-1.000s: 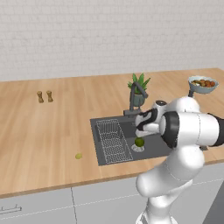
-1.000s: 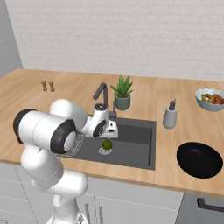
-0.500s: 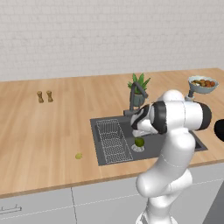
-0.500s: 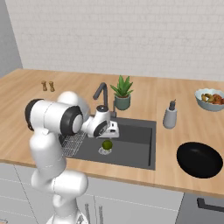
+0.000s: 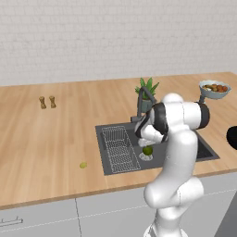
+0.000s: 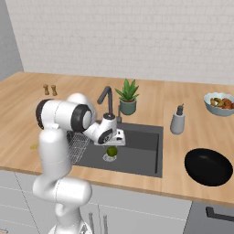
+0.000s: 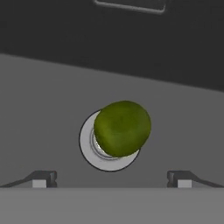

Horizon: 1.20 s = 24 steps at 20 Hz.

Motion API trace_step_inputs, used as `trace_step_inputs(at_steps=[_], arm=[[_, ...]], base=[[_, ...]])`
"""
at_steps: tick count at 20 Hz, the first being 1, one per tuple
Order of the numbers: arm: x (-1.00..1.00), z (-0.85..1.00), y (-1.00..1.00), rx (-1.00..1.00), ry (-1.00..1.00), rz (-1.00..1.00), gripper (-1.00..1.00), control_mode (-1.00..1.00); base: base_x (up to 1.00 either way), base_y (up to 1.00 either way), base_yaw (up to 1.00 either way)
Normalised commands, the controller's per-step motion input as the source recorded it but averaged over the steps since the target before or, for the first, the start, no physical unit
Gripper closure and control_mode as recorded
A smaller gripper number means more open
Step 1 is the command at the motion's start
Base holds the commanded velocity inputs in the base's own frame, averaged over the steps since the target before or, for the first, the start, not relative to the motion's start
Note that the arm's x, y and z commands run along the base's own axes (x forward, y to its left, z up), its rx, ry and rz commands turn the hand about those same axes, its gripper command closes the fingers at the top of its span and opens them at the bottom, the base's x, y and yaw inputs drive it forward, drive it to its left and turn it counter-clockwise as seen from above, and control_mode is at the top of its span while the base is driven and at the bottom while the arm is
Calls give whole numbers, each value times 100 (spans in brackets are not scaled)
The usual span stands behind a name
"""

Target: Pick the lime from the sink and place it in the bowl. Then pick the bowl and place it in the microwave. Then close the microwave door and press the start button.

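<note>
The lime [image 7: 122,128] is seen resting on the round drain [image 7: 89,148] in the sink [image 5: 206,151]. The claw [image 7: 111,178] is held just above it, spread wide, with nothing pinched between its fingertips [image 7: 41,178].

The lime [image 5: 147,150] sat on the round drain [image 5: 146,157] in the dark sink [image 5: 111,164], just right of the wire rack [image 5: 117,149]. The arm's wrist hung directly above it, hiding the fingers. A paler yellow-green bit [image 5: 83,165] lay on the wooden counter [image 5: 46,139], left of the sink. A fruit bowl [image 5: 215,90] stood far right.
</note>
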Motion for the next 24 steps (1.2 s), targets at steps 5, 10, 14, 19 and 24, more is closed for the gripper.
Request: trace_step_inputs(at_steps=[5, 10, 14, 19, 24], arm=[[28, -31, 0, 0, 0, 0, -100, -100], [19, -26, 0, 0, 0, 0, -100, -100], [7, -22, 0, 0, 0, 0, -100, -100], [12, -20, 0, 0, 0, 0, -100, -100], [3, -23, 0, 0, 0, 0, 100, -100]], base=[[0, 0, 0], [0, 0, 0], [0, 0, 0], [0, 0, 0], [0, 0, 0]])
